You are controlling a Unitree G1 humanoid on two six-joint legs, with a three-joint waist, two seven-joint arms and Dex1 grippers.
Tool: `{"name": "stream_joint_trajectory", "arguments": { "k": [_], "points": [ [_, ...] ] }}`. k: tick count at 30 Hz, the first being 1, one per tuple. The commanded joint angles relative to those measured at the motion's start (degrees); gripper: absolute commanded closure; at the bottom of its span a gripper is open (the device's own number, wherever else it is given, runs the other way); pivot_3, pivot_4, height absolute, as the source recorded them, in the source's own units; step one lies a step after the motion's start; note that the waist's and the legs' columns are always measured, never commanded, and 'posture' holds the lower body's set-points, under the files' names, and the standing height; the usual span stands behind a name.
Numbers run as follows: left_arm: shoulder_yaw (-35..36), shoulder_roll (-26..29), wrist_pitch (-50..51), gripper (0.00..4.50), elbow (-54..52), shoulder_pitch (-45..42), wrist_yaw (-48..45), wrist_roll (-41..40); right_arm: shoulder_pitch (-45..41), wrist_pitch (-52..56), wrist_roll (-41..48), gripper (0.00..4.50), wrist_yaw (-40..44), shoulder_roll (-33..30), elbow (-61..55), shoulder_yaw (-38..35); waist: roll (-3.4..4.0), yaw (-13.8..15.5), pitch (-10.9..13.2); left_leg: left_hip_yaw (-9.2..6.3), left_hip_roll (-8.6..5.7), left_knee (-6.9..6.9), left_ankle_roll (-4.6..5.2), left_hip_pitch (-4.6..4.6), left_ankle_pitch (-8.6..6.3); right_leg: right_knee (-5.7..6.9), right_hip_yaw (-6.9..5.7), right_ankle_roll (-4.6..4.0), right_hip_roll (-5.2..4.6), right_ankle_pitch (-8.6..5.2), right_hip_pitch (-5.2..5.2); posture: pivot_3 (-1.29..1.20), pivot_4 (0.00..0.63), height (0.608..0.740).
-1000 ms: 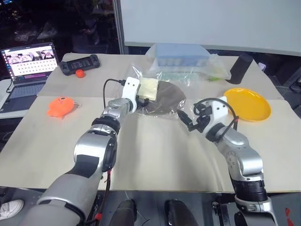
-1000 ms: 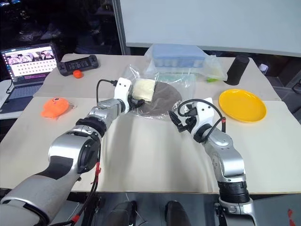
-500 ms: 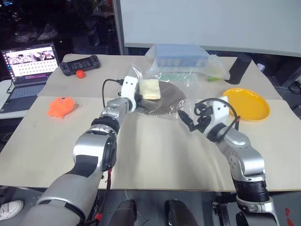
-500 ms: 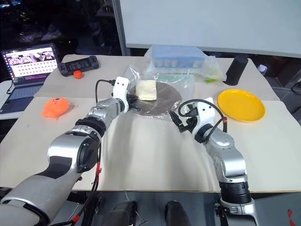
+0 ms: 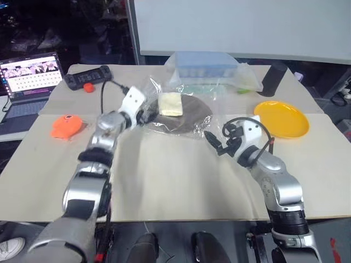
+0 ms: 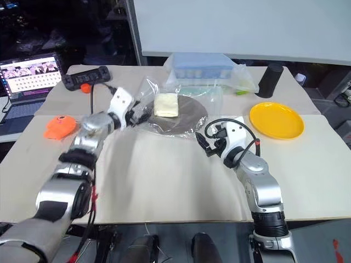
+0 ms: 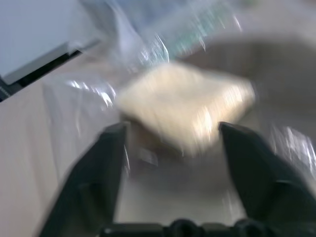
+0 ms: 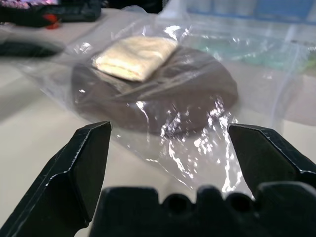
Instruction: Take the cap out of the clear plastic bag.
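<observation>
Lying flat near the middle of the tabletop [image 5: 175, 175], the cap [image 5: 189, 116] is a dark brown oval whose long axis runs left to right, and it serves as the landmark here. Well to the left of the cap sit a laptop [image 5: 27, 76], an orange fish-shaped toy [image 5: 67, 125] and a black controller [image 5: 86, 78]. Just beside the cap's left edge is the left end effector [image 5: 146, 115], pointing toward the cap, its fingers [image 7: 96, 173] spread wide apart with nothing between them. The clear plastic bag [image 5: 211, 118] wraps the cap, its crinkled film spilling past the cap's rim on all sides. A pale yellow squarish packet [image 5: 169, 103] rests on the cap's left half, inside the film. Behind the cap stands a blue-lidded box [image 5: 205, 64] in its own bag. Near the cap's front right edge is the right end effector [image 5: 214, 143], aimed at the cap, fingers [image 8: 81, 163] gaping and empty. Right of the cap lies a yellow plate [image 5: 279, 119], with a black cylinder [image 5: 270, 79] behind it.
</observation>
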Motion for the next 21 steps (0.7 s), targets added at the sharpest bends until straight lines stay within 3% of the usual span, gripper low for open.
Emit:
{"name": "stream_joint_trajectory", "arguments": {
  "k": [1, 7, 13, 21],
  "points": [
    [-5.1, 6.5, -10.2, 0.1, -6.4, 0.5, 4.6, 9.1, -0.4, -2.6, -0.1, 0.0, 1.0, -0.2, -0.4, -0.6, 0.0, 0.2, 0.0, 0.0, 0.0, 0.0, 0.0, 0.01, 0.0, 0.0, -0.01, -0.01, 0.0, 0.01, 0.01, 0.0, 0.15, 0.74],
    [-14.0, 7.5, -19.0, 0.1, 2.6, -5.5, 15.5, 21.4, 0.2, -2.5, -0.5, 0.0, 0.8, 0.2, -1.1, -0.4, 0.0, 1.6, 0.0, 0.0, -0.02, 0.03, 0.0, 0.03, 0.01, -0.03, -0.04, 0.0, 0.0, 0.0, 0.05, 0.0, 0.15, 0.74],
    [-22.5, 2.6, -24.9, 0.1, 16.5, -13.7, 22.5, 29.6, 0.6, -1.7, -0.7, 0.0, 0.1, -0.1, -2.5, -0.9, -0.01, 1.9, 0.0, 0.02, -0.05, 0.13, 0.0, -0.07, 0.0, -0.07, -0.08, 0.04, 0.0, 0.0, 0.05, 0.0, 0.15, 0.74],
    [-29.1, -5.9, -21.0, 0.1, 30.8, -22.9, 30.5, 35.8, 2.6, 0.1, -0.5, 0.0, -2.1, -0.7, -6.1, -2.3, -0.03, 1.3, 0.0, 0.02, -0.04, 0.15, 0.0, -0.1, 0.0, -0.04, -0.07, 0.18, 0.02, -0.08, 0.02, 0.0, 0.15, 0.74]
  ]
}}
